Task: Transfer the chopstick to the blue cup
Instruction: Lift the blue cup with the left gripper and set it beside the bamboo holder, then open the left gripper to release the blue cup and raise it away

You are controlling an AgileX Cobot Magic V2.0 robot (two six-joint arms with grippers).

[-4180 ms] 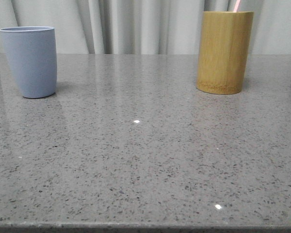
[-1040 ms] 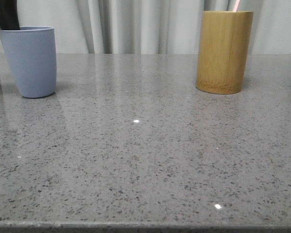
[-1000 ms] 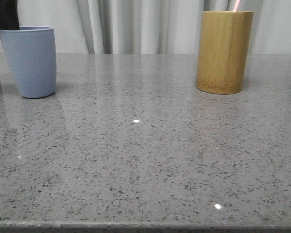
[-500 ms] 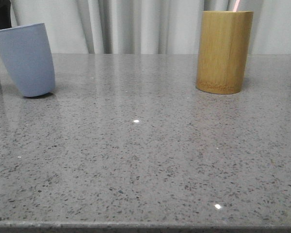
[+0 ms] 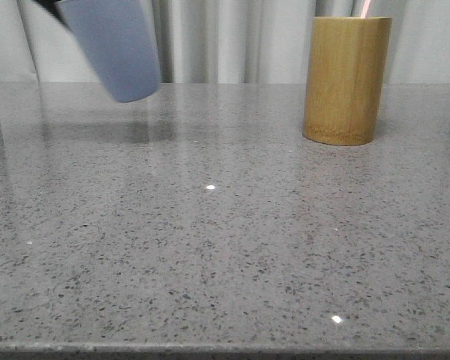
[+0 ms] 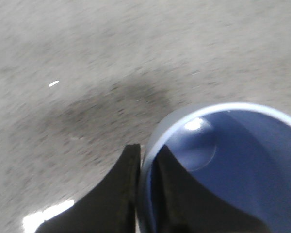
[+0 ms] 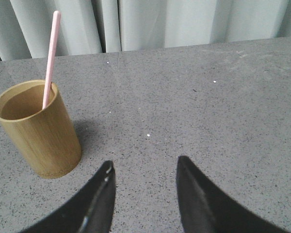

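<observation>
The blue cup (image 5: pixel 114 46) hangs tilted in the air above the table's far left, its shadow on the stone below. My left gripper (image 6: pixel 148 158) is shut on the cup's rim (image 6: pixel 146 160), one finger outside and one inside; the cup's inside (image 6: pixel 233 160) is empty. Only a dark bit of that gripper shows in the front view at the top left. A pale pink chopstick (image 7: pixel 50 56) stands in the bamboo cup (image 7: pixel 36 128), its tip showing in the front view (image 5: pixel 365 8) above the bamboo cup (image 5: pixel 346 79). My right gripper (image 7: pixel 144 170) is open and empty above the table beside the bamboo cup.
A grey speckled stone table (image 5: pixel 225 247) runs to its front edge at the bottom of the front view. Grey curtains (image 5: pixel 232 37) hang behind the table.
The blue cup tipped, then rose off the table and moved right and up in my left gripper. The bamboo cup and chopstick have not moved.
</observation>
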